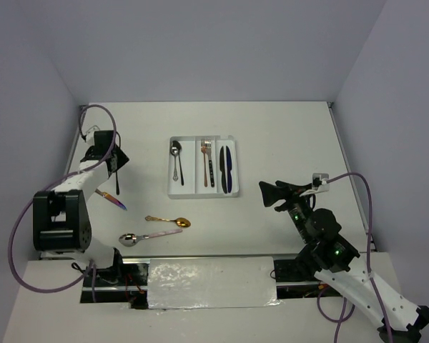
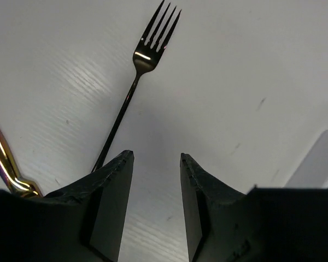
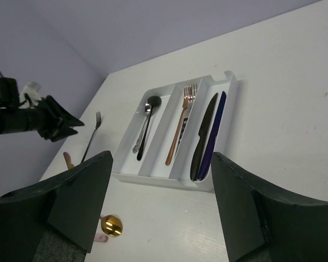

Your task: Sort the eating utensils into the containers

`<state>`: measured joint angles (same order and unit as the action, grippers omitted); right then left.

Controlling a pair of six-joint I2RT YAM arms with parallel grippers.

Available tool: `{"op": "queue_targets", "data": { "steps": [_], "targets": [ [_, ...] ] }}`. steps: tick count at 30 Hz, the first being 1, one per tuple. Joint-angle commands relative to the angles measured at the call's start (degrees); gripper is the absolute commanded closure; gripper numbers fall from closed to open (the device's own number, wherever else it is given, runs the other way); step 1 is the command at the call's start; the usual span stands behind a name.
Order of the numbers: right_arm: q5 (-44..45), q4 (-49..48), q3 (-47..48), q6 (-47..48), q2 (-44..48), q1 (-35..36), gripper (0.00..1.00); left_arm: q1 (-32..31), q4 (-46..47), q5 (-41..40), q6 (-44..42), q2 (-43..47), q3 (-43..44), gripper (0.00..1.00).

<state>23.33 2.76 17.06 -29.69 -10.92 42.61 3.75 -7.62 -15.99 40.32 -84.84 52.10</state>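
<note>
Left gripper (image 2: 156, 157): jaws partway apart, nothing between them. The black fork (image 2: 144, 57) lies on the table (image 2: 235, 82) just off to one side of the gap. Its handle end slips out of sight behind one fingertip and its tines point away. It's slim and glossy with four tines. Right gripper (image 3: 161, 157): jaws spread wide and empty, facing the white tray (image 3: 153, 178).
</note>
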Motion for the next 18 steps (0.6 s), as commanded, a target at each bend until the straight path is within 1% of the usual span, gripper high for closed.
{"op": "queue_targets", "data": {
  "steps": [1,2,6,8,12,14,15,18],
  "targets": [
    [-1.27,-1.71,-0.98,1.04,1.51,0.1,0.19,-0.32,4.19,1.23,-2.79,-5.85,1.16,0.48],
    [-1.27,-1.62,-1.06,0.95,1.77,0.1,0.2,-0.23,2.54,0.18,-3.05,-6.65,2.3,0.48],
    [-2.5,-2.41,-2.29,1.04,3.36,0.1,0.19,0.03,1.03,-2.28,-7.44,-8.06,3.71,0.46],
    [-2.59,-2.59,-2.56,1.22,4.14,0.1,0.2,0.73,-0.29,-2.38,-9.28,-8.85,4.85,0.46],
    [-2.94,-2.32,-3.08,0.95,5.47,0.11,0.2,0.91,-3.19,-6.24,-13.06,-10.87,8.1,0.46],
    [-3.29,-2.5,-3.35,0.95,6.08,0.1,0.19,1.43,-2.67,-5.38,-14.47,-11.75,8.63,0.46],
    [-3.29,-2.33,-3.35,0.87,6.26,0.1,0.19,2.57,-2.06,-3.02,-16.22,-12.02,8.9,0.46],
    [-3.21,-2.24,-3.52,0.69,6.79,0.1,0.2,4.42,-0.91,0.76,-19.91,-13.42,10.04,0.47]
  ]
}}
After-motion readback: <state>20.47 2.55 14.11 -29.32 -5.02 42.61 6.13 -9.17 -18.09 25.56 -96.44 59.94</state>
